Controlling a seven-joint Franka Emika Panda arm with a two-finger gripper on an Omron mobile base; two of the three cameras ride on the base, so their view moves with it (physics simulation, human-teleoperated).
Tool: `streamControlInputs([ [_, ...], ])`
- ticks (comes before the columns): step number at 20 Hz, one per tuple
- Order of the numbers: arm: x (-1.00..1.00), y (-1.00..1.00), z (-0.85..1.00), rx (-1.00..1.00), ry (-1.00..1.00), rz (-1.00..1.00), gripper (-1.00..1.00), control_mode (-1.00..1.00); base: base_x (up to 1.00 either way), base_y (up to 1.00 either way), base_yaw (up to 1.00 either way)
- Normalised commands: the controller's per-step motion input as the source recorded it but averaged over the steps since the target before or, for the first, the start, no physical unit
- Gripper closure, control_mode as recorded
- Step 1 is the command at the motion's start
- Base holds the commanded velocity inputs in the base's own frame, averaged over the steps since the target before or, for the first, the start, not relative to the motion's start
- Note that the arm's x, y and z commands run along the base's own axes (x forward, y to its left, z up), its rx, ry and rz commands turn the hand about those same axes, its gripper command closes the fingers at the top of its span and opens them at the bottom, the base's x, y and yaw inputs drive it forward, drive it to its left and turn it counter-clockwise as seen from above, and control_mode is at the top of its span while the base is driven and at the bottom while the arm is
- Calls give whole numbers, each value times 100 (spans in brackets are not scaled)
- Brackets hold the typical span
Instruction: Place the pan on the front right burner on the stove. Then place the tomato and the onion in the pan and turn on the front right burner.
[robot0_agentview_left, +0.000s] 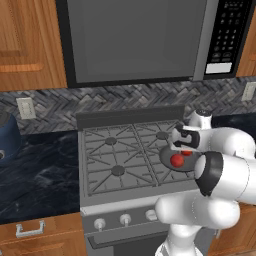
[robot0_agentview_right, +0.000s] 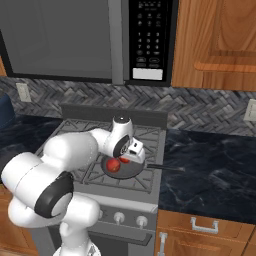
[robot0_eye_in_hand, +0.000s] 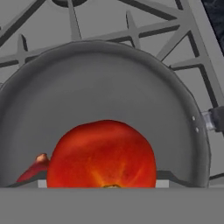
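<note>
Hovering just above the pan (robot0_agentview_right: 123, 168) on the front right burner of the stove (robot0_agentview_left: 112, 150), the gripper (robot0_agentview_right: 129, 156) looks closed on the tomato. Risk, judged: lifting away carelessly could carry the tomato (robot0_eye_in_hand: 101, 155) out, or shift the pan off centre. Hand view adds a reddish sliver beside the tomato; base views show two red items, possibly the onion.

**Three cameras around one stove**

Both base views are looking forward and down at the stove (robot0_agentview_left: 130, 155) from behind the arm, one from either side, sharing the pan (robot0_agentview_left: 176, 161) and microwave (robot0_agentview_left: 135, 40). The hand view is hanging close over the pan, facing its tomato (robot0_eye_in_hand: 101, 155).
</note>
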Motion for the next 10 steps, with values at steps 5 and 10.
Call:
streamControlInputs([
  [5,17,0,-19,0,0,0,100,-100,0,0,0],
  [10,5,0,-21,0,0,0,100,-100,0,0,0],
])
